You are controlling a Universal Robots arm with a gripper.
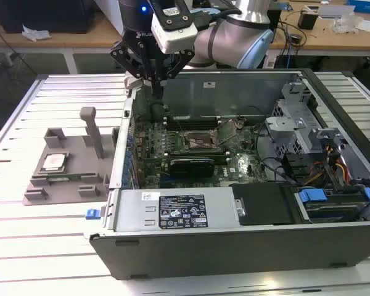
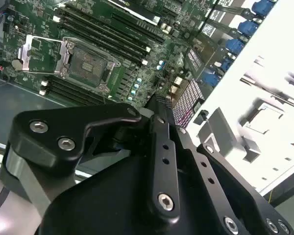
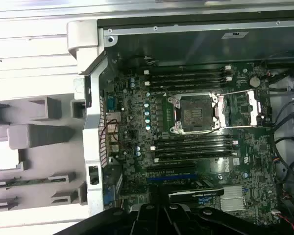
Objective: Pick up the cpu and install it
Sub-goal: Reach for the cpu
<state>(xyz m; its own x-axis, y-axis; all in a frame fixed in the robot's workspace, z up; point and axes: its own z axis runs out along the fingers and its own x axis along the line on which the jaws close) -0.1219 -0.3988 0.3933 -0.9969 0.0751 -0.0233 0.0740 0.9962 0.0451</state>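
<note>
The cpu [image 1: 53,161], a small silver square, lies flat on the grey holder [image 1: 43,191] outside the computer case, at the exterior view's left. It also appears as a pale square, the cpu [image 3: 5,159], in the first wrist view. My gripper [image 1: 155,91] hangs shut and empty over the case's back corner, well away from the cpu. On the green motherboard the socket [image 1: 200,140] stands with its metal lid [image 1: 226,129] flipped up. The socket [image 3: 193,113] looks bare inside, and the second wrist view shows the socket [image 2: 88,63] beyond the gripper's black body.
The open case wall [image 1: 120,154] stands between the holder and the motherboard. A grey post [image 1: 92,126] rises from the holder. A black expansion card [image 1: 191,165] lies beside the socket. Drive cages and cables [image 1: 320,160] crowd the exterior view's right.
</note>
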